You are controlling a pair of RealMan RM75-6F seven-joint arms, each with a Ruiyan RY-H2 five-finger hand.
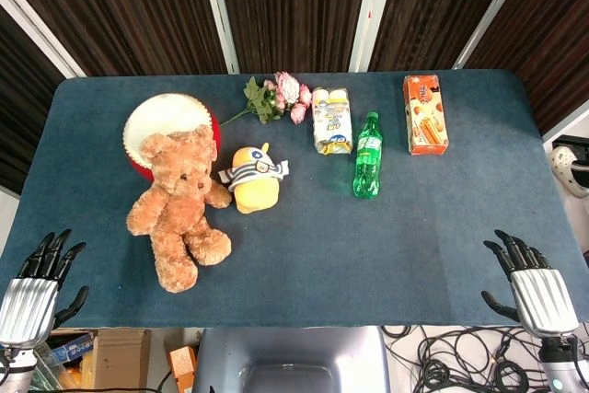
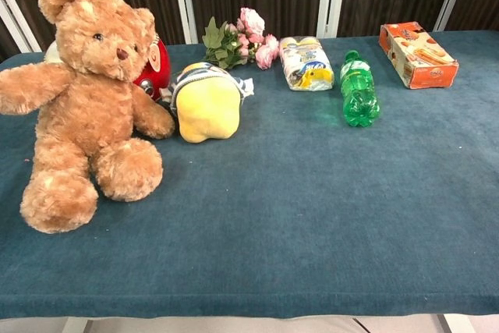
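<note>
A brown teddy bear [image 1: 179, 204] [image 2: 86, 99] lies on the blue table [image 1: 368, 246], its head against a red and white drum [image 1: 161, 121] [image 2: 150, 69]. My left hand [image 1: 35, 287] hovers off the table's front left corner, fingers spread, holding nothing, apart from the bear. My right hand [image 1: 532, 287] hangs off the front right corner, fingers apart and empty. Neither hand shows in the chest view.
Right of the bear sit a yellow plush toy [image 1: 251, 179] [image 2: 204, 103], pink flowers [image 1: 281, 97] [image 2: 242, 39], a snack pack [image 1: 331, 120] [image 2: 306, 62], a green bottle [image 1: 368, 156] [image 2: 359, 91] and an orange box [image 1: 425, 114] [image 2: 417, 54]. Cables [image 1: 442, 361] lie on the floor.
</note>
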